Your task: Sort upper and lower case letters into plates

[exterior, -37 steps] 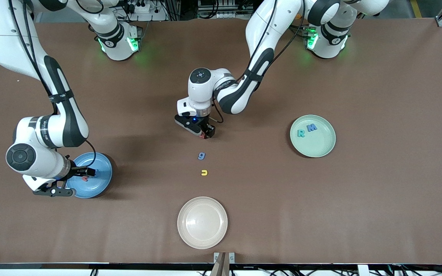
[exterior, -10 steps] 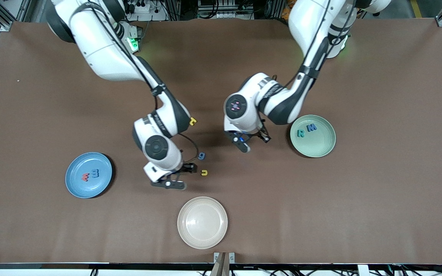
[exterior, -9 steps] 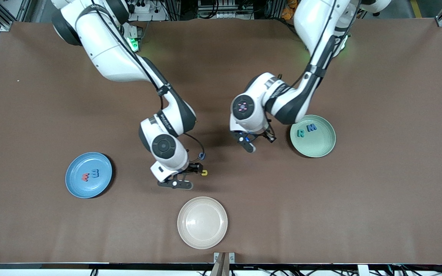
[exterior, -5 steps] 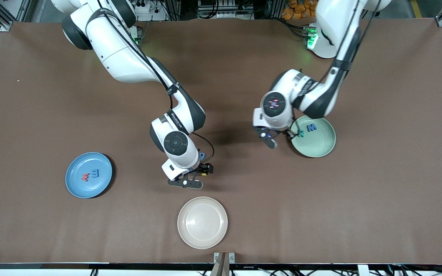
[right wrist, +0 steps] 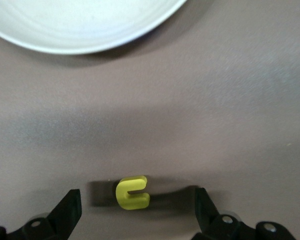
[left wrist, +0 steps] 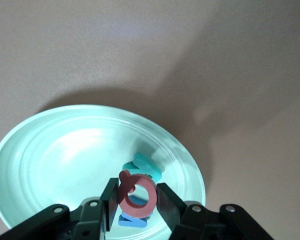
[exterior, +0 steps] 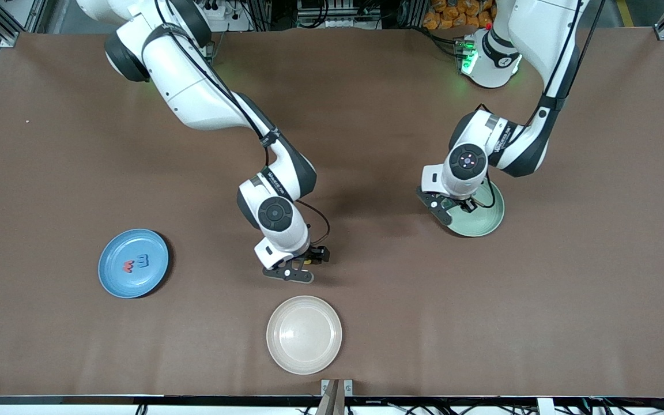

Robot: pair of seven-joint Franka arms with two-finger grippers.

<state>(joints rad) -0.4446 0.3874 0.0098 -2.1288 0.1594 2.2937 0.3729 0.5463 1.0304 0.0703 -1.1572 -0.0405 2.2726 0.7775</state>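
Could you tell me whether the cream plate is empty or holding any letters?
Empty: the cream plate shows only a bare inside, with no letter on it.

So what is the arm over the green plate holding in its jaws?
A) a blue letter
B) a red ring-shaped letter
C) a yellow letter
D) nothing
B: the left gripper is clamped on a red ring-shaped letter above the mint green plate.

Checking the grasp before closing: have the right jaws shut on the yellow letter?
No, the yellow letter lies on the table between wide-open jaws.
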